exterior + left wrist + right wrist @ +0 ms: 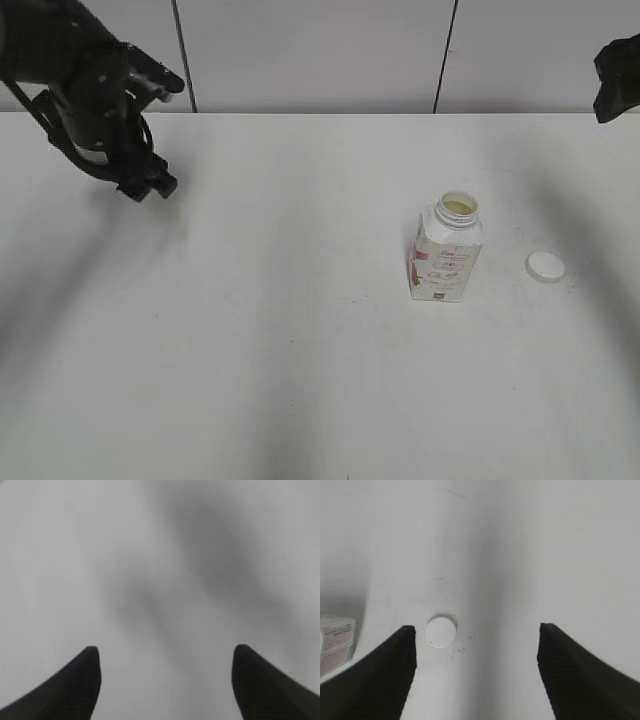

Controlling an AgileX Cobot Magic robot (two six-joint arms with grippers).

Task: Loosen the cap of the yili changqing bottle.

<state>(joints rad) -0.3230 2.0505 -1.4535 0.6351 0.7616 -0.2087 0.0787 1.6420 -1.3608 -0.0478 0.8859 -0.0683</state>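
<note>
The small round white plastic cap (545,266) already lay flat on the white desk (300,350), just right of the upright squarish white yili changqing bottle (445,258) with its open neck. My right end effector (475,670), spread and empty, hung above the cap, nearer than the left end effector (165,680), also spread, well apart at far left; I judged the loosening done

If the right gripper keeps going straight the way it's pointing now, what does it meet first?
Probably the bare table. The right gripper is open; the loose cap lies left of centre, so depending on depth it might catch that instead.
</note>
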